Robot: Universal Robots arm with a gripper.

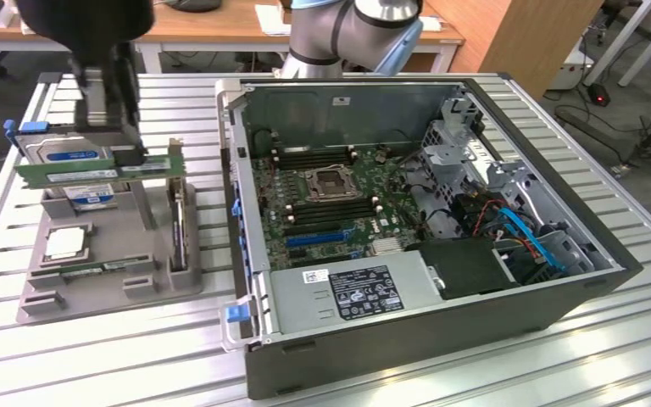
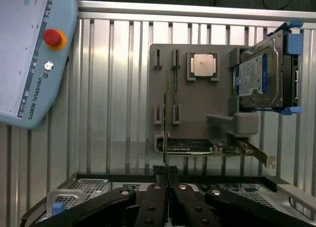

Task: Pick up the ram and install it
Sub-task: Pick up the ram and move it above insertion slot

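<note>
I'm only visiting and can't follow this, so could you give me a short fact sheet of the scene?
gripper: shut on the ram
ram position: held level, lifted above the grey parts holder, on the exterior view's left
in the holder: hard drive, processor chip, expansion card
computer case: open, on the exterior view's right, motherboard exposed
task state: ram picked up, not yet in the case
</note>
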